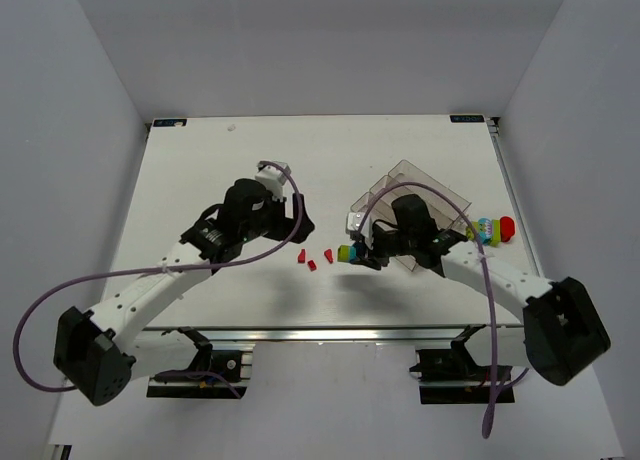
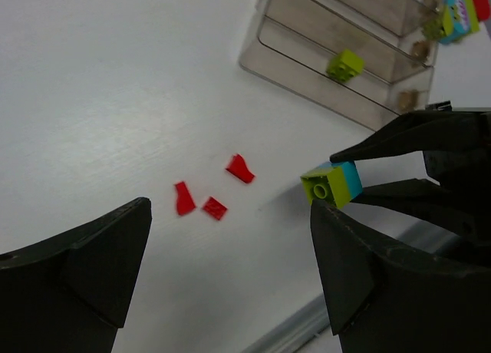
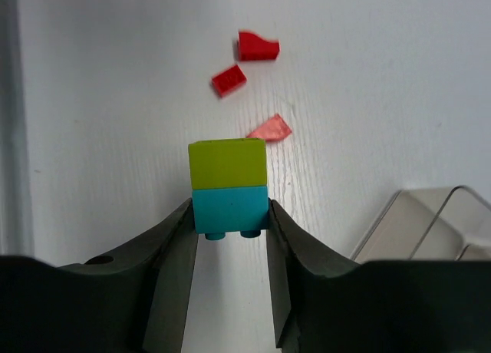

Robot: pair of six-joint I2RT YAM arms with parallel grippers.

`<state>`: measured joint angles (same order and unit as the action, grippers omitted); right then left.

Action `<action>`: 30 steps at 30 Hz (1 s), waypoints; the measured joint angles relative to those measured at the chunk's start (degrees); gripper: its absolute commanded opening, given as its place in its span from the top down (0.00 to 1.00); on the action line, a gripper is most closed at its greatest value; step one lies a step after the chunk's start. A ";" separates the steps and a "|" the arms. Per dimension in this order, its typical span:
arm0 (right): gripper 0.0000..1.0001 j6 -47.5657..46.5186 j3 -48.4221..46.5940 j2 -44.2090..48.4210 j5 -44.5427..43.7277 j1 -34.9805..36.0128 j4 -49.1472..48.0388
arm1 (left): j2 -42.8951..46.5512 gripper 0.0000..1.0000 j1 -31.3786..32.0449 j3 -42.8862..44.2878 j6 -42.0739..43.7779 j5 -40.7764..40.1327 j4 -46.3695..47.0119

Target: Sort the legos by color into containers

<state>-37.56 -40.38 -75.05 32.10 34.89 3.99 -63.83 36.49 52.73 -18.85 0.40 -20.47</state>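
My right gripper is shut on a cyan-blue brick with a yellow-green brick stuck to its far end, held just above the table. The joined pair also shows in the top view and the left wrist view. Three small red pieces lie on the table between the arms, and they show in the left wrist view and the right wrist view. My left gripper is open and empty above them. The clear divided tray holds a yellow-green brick.
A stack of mixed yellow-green, cyan and red bricks lies right of the tray, also seen in the left wrist view. The table's near edge with its metal rail runs well in front of the red pieces, on the side of the arm bases.
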 measured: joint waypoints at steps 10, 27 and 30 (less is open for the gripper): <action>1.00 -4.81 -4.13 8.31 8.39 -2.21 8.46 | -10.45 0.14 0.11 3.63 -13.27 13.97 -0.37; 1.00 -3.08 -4.13 10.16 2.19 -2.14 8.83 | -15.61 0.20 0.76 4.66 -24.70 25.79 7.58; 1.00 -2.29 -4.13 10.16 1.20 -2.14 7.93 | -15.91 0.23 0.98 4.59 -25.59 26.64 9.14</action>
<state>-39.86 -44.51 -64.88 33.30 32.75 11.92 -79.75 37.47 57.32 -44.45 27.05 -11.33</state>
